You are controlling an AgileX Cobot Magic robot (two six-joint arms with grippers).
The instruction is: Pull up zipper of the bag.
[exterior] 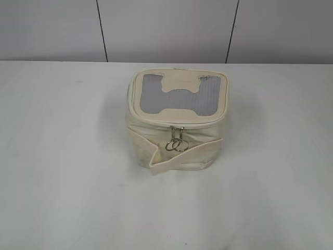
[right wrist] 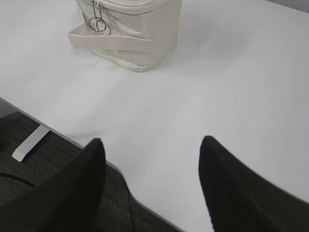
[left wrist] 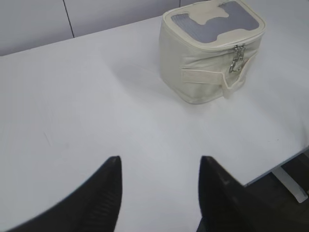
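The zipper (exterior: 179, 121) is seen as a thin cream track round the rim of the top panel of the bag (exterior: 177, 122), which stands upright on the white table (exterior: 62, 172) just above the middle of the exterior frame. Two silver ring pulls (exterior: 176, 144) hang side by side at the front of the track, over the wide strap band (exterior: 166, 159), whose loose end juts out toward the lower left. The grey H-shaped mesh window (exterior: 179, 95) with its cream border is turned upward.

In the left wrist view the bag is placed at the upper right, and the left gripper (left wrist: 160, 193) is shown at the bottom edge with its dark fingers spread wide, nothing held between them, well apart from the bag. In the right wrist view the bag is cut off at the top left, and the right gripper (right wrist: 152, 186) is likewise spread wide and empty, over the table's near edge.
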